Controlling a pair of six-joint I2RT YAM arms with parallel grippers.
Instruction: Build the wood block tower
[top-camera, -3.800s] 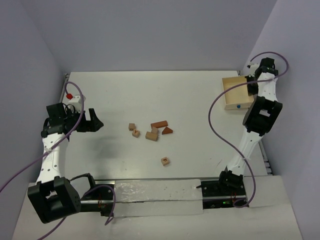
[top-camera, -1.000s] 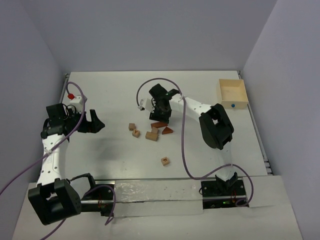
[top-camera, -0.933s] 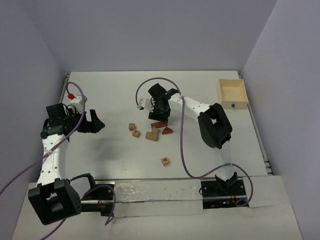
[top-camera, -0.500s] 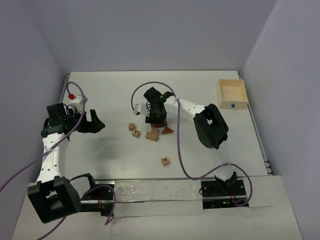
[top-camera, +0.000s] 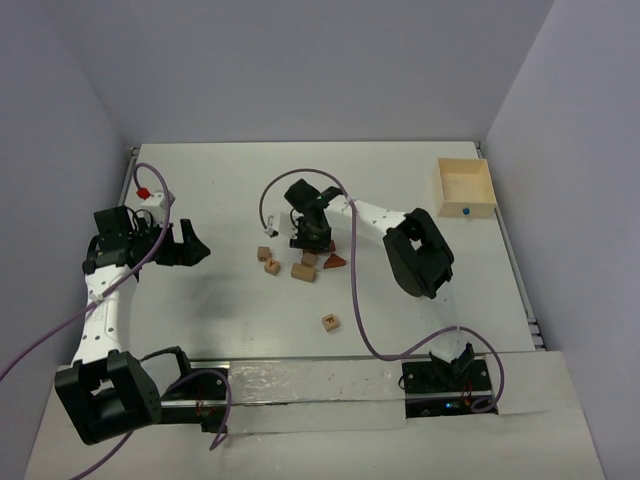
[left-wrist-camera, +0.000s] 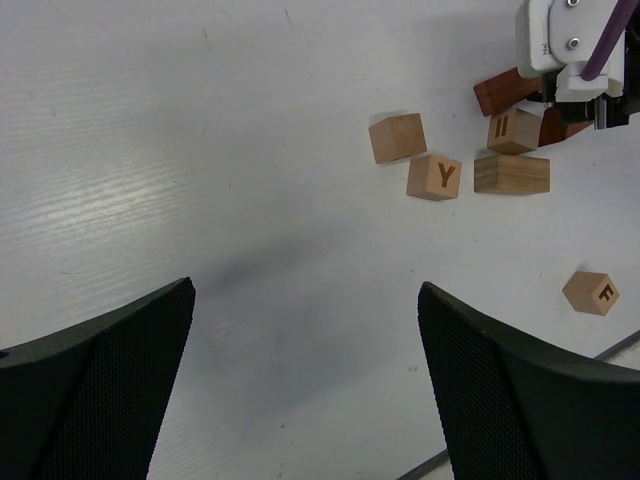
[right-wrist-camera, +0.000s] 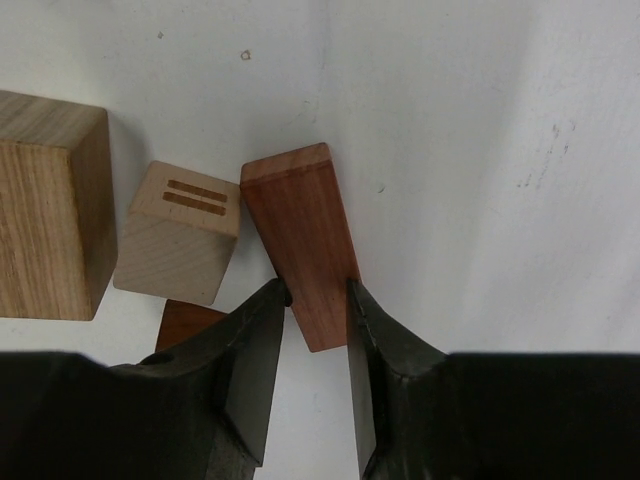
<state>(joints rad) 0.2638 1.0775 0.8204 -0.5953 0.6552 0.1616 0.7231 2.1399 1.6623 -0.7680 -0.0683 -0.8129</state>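
The wood blocks lie loose mid-table; no tower stands. My right gripper (top-camera: 311, 240) (right-wrist-camera: 318, 292) is down among them, closing on the reddish-brown bar (right-wrist-camera: 297, 225), around its near end. Beside the bar are a tan cube with two dark lines (right-wrist-camera: 180, 235), the tan oblong (right-wrist-camera: 45, 200) (top-camera: 303, 271) and a corner of the reddish-brown wedge (right-wrist-camera: 185, 320) (top-camera: 334, 262). A plain tan cube (top-camera: 264, 254), a Y cube (top-camera: 272, 267) (left-wrist-camera: 434, 177) and a lone lettered cube (top-camera: 330, 322) (left-wrist-camera: 591, 293) lie nearby. My left gripper (top-camera: 195, 245) (left-wrist-camera: 305, 400) is open and empty, left of the blocks.
The open light-wood square box (top-camera: 465, 187) sits at the back right corner. A small red and white part sits on top of my left gripper. The right arm's cable (top-camera: 355, 290) loops over the table's middle.
My right arm swung from the box at the back right to the block cluster, came down and is closing on the reddish-brown bar. The left arm has not moved.
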